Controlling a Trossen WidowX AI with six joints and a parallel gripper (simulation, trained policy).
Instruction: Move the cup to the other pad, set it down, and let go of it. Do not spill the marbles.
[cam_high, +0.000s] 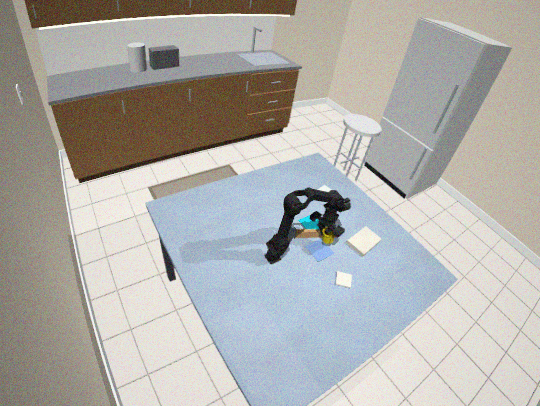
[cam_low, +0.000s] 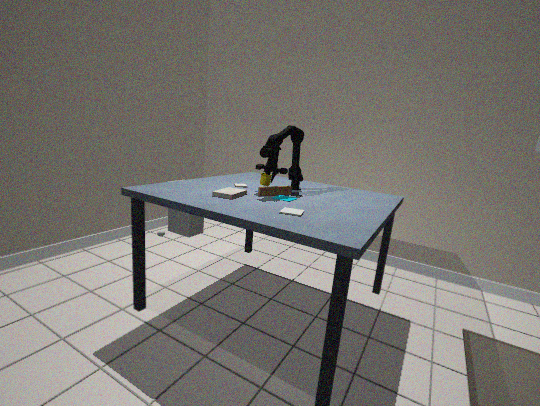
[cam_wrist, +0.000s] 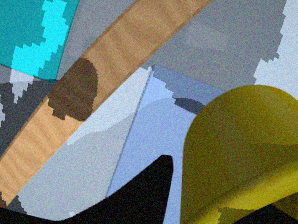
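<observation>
The yellow cup (cam_high: 327, 237) (cam_low: 265, 179) (cam_wrist: 235, 125) hangs in the air above the table. My gripper (cam_high: 327, 230) (cam_low: 269, 175) (cam_wrist: 183, 168) is shut on its wall, with one finger outside and the other at the cup's mouth. The blue pad (cam_high: 320, 251) (cam_wrist: 145, 140) lies on the table below the cup and bears nothing that I can see. The cyan pad (cam_high: 307, 221) (cam_low: 286, 199) (cam_wrist: 30, 30) lies across the wooden bar from it, partly in shadow. The marbles are not visible; the inside of the cup is mostly hidden.
The wooden bar (cam_high: 308, 233) (cam_low: 280, 191) (cam_wrist: 117, 50) stands between the two pads, close to the cup. A thick cream block (cam_high: 364, 240) (cam_low: 230, 193) lies beyond the cup. Thin pale tiles lie near the blue pad's side (cam_high: 344, 279) and behind the arm (cam_high: 324, 189).
</observation>
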